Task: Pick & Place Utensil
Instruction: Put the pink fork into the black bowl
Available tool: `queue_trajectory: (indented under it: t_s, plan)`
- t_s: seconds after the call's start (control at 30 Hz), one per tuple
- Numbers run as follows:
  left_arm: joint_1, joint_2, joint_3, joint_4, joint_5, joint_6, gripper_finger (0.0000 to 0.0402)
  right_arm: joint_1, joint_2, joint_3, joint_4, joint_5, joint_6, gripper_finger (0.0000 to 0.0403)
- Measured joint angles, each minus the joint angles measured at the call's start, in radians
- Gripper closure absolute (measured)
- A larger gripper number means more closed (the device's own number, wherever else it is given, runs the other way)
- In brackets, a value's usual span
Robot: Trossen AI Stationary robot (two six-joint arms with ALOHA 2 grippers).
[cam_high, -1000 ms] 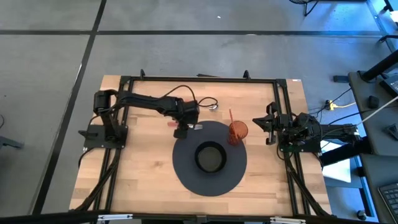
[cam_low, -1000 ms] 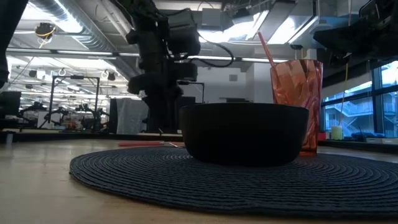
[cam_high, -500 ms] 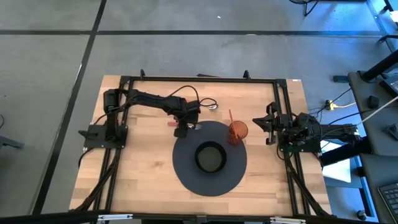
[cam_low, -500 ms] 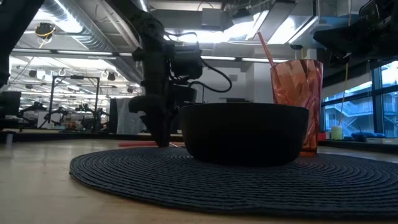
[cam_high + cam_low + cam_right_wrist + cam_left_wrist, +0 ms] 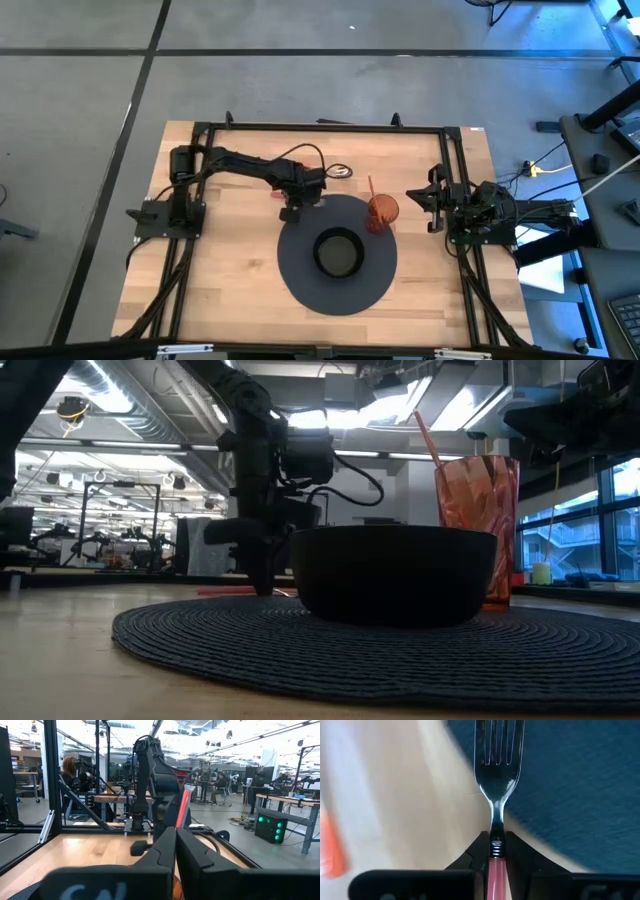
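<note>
Left gripper (image 5: 496, 851) lowered at the mat (image 5: 300, 270) edge, fingers (image 5: 476, 851) clamped on the pink handle of the fork (image 5: 498, 765), tines over the mat, right gripper (image 5: 175, 851) parked at table right edge, fingers together, bowl (image 5: 338, 253) centred on mat, cup (image 5: 381, 212) beside it

Grey floor (image 5: 300, 80), perhaps concrete; ceiling lights (image 5: 80, 408).

Wooden table (image 5: 230, 280): round dark woven mat (image 5: 300, 280) centred, fork (image 5: 497, 780) straddling mat edge.
</note>
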Motion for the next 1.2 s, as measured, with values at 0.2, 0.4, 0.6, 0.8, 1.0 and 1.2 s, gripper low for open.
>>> queue_trajectory:
  t_s: [0.2,0.4,0.6,0.8,1.0,1.2]
  plan:
    - [-0.024,-0.059,0.055,-0.055,-0.169,0.008,0.0372,0.0,0.0,0.0,-0.005,0.0,0.0,0.0389]
    - [-0.071,-0.14,0.062,-0.098,-0.245,0.026,0.0372,0.0,0.0,0.0,-0.006,0.0,0.0,0.0389]
    - [-0.233,-0.206,0.065,-0.111,-0.443,0.137,0.0372,0.0,0.0,0.0,-0.005,0.0,-0.003,0.0389]
    - [-0.402,-0.167,0.171,-0.137,-0.51,0.194,0.0372,0.0,0.0,0.0,0.002,0.0,0.0,0.0389]
    - [-0.472,-0.046,0.323,-0.152,-0.511,0.228,0.0372,0.0,0.0,0.0,0.004,0.0,0.007,0.0389]
    - [-0.473,0.112,0.412,-0.15,-0.484,0.31,0.0372,0.0,0.0,0.0,0.003,-0.001,0.008,0.0389]
